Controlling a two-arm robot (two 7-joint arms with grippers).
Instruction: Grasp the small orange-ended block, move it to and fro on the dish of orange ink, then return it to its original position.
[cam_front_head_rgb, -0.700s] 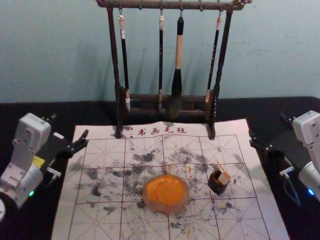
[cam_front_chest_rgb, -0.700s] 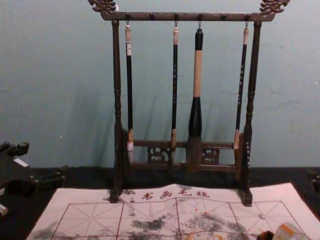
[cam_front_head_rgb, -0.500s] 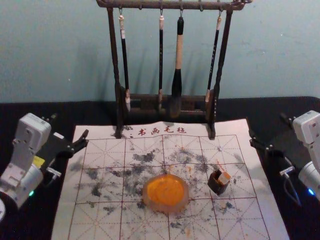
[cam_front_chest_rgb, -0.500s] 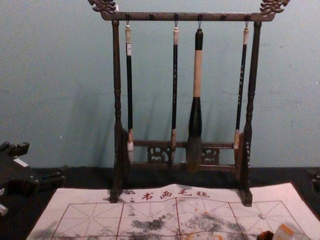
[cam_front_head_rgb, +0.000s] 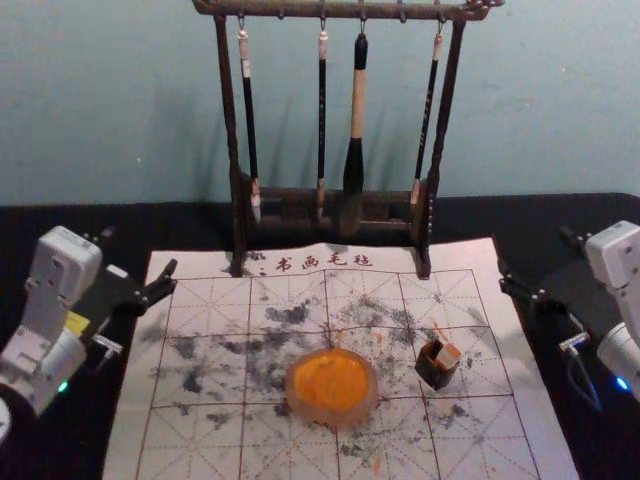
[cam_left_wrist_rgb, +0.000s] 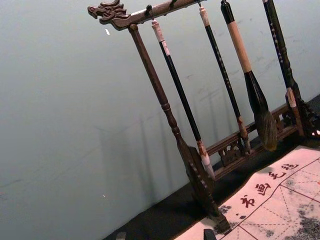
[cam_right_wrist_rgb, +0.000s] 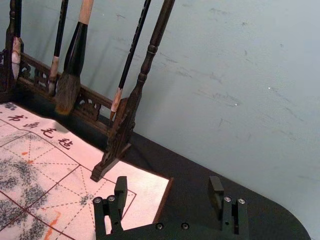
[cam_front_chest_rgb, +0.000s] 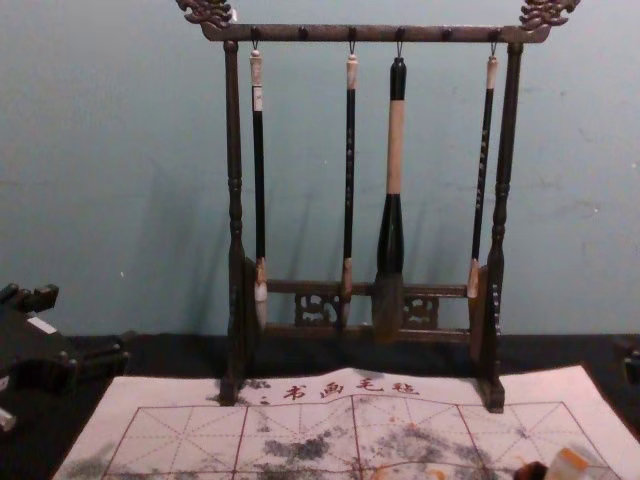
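Your left gripper (cam_front_head_rgb: 140, 250) and right gripper (cam_right_wrist_rgb: 168, 184) gape empty, flanking the mat (cam_front_head_rgb: 165, 440); pinch the likely light, rigid orange-ended block (cam_front_head_rgb: 448, 356), inward of your right fingers (cam_right_wrist_rgb: 120, 195), mid-side.

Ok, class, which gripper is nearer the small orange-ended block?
Right. The right gripper is just off the right side of the mat, beyond the block; the left gripper is off the opposite side, much farther across.

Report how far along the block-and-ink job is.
Nothing looks done: the orange-ended block sits in a dark holder, off the ink dish. Nothing is in hand; left end effector and right end effector are open beside the mat. Grasping, inking, returning seemingly remain.
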